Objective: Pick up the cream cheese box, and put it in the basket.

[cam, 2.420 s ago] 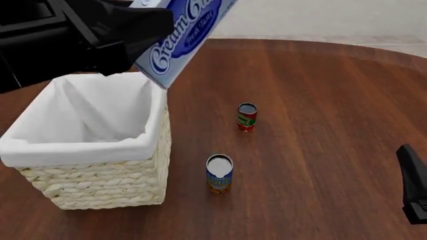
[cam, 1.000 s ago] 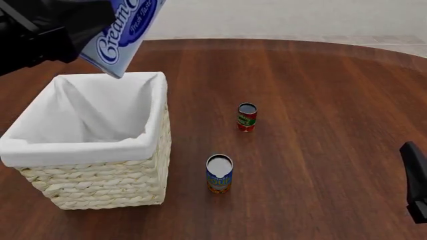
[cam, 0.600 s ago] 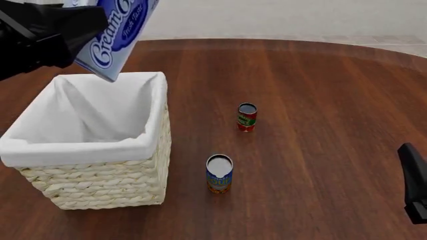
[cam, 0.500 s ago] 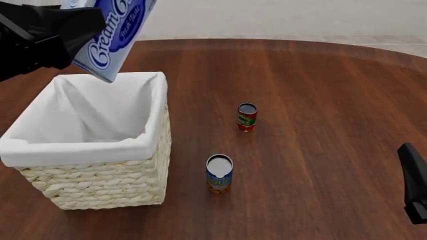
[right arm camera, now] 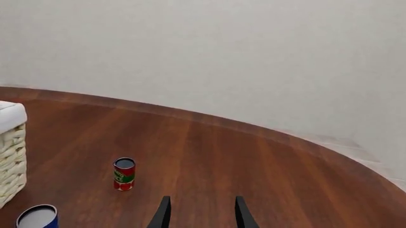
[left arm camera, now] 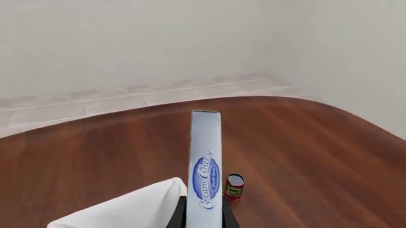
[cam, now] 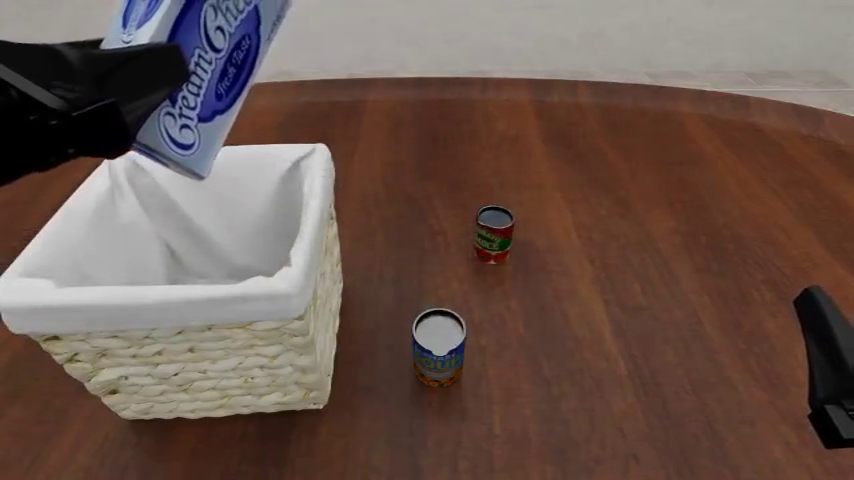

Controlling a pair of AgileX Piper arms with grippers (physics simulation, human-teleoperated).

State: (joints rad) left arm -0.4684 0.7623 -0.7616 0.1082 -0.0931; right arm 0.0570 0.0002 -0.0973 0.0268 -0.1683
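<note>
The cream cheese box [cam: 200, 80], a white carton with blue "Cream Cheese" script, hangs tilted above the far left part of the basket [cam: 200, 375]. Its lower corner sits just over the white liner. My left gripper [left arm camera: 204, 219] is shut on the box [left arm camera: 206, 166], with a dark finger showing on each side of the carton's near end. In the front view the left arm is a black mass beside the box. My right gripper [right arm camera: 201, 214] stands open and holds nothing, low at the table's right edge [cam: 827, 375].
A red-labelled can [cam: 494, 235] stands mid-table, and a blue-labelled can [cam: 439, 348] stands nearer, just right of the basket. The right wrist view shows both cans [right arm camera: 124, 174] [right arm camera: 38, 217] and the basket's wicker corner [right arm camera: 9, 156]. The table is dark brown wood.
The left gripper has carried the box leftward and slightly down, from beside the basket's right rim to above its left interior. The right arm, basket and cans have not moved.
</note>
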